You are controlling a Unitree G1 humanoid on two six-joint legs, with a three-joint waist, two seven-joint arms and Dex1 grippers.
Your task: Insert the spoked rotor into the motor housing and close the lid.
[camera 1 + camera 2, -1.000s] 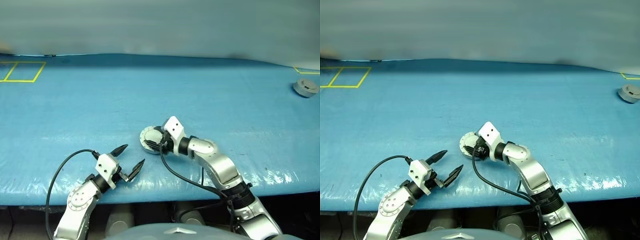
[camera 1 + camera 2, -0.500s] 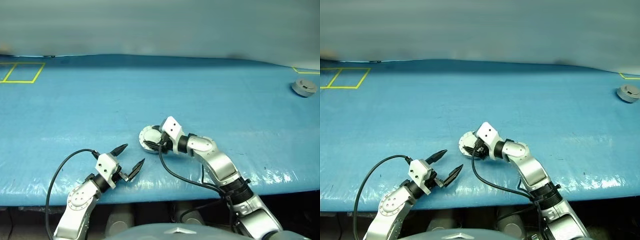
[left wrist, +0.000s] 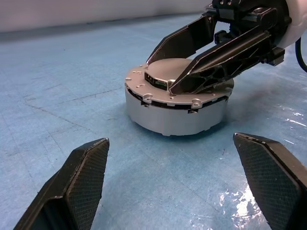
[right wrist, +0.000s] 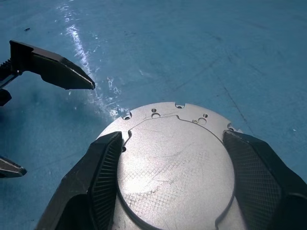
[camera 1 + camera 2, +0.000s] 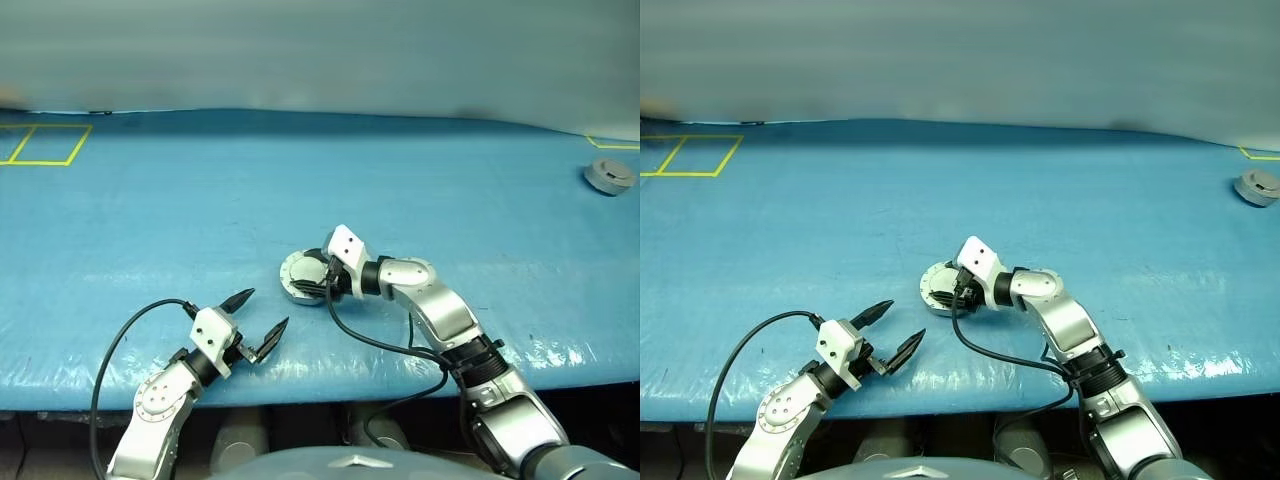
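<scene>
1. Left eye view: the blue tabletop [image 5: 150, 200] is seen carrying the motor housing [image 5: 303, 277] near the middle of its near edge; a grey flanged part [image 5: 610, 175] is set well apart at the far right corner.
2. The housing is judged rigid, fairly heavy metal with a smooth, likely slippery side wall; a hold across its rim would be favoured.
3. The lid [image 4: 175, 163] is shown lying flat on top, apparently shut; the spoked rotor cannot be made out.
4. The right gripper [image 3: 192, 60] is closed on the lid, fingers gripping its raised middle from both sides.
5. The left gripper [image 5: 262, 318] is held wide open, empty, near the front edge.
</scene>
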